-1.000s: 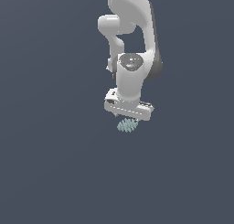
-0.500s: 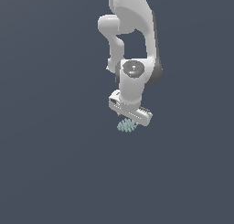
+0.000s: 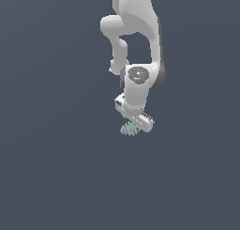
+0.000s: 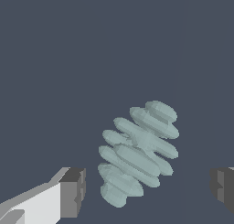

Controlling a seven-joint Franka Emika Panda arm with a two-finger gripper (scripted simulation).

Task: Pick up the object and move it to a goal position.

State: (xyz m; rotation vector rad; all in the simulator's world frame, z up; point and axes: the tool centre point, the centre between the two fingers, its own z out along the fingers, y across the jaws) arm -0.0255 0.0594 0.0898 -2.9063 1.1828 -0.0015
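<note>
1. Claw (image 4: 146, 189) jaws stand wide apart in the wrist view, one dark pad (image 4: 73, 191) on each side of the frame, with open space between each pad and the lump.
2. Between those pads, and clear of both, lies the lump (image 4: 138, 151), a pale teal-green oval built of stacked ridges like a small pinecone, set at a slant to the line that joins the pads.
3. Its width is plainly less than the gap of the claw, and it sits nearer one pad than the other.
4. From the exterior view, the lump (image 3: 129, 129) shows just below the claw's body (image 3: 135, 115), partly tucked under it; the fingers themselves cannot be made out there.
5. Whether the lump rests on the ground or hangs above it cannot be told, since the flat dark grey-blue ground (image 3: 56, 168) gives no shadow or edge to judge by.
6. Above the claw, the white arm (image 3: 136, 41) comes down from the top of the frame, with its wrist tilted so the claw's body slopes down toward the exterior view's right.
</note>
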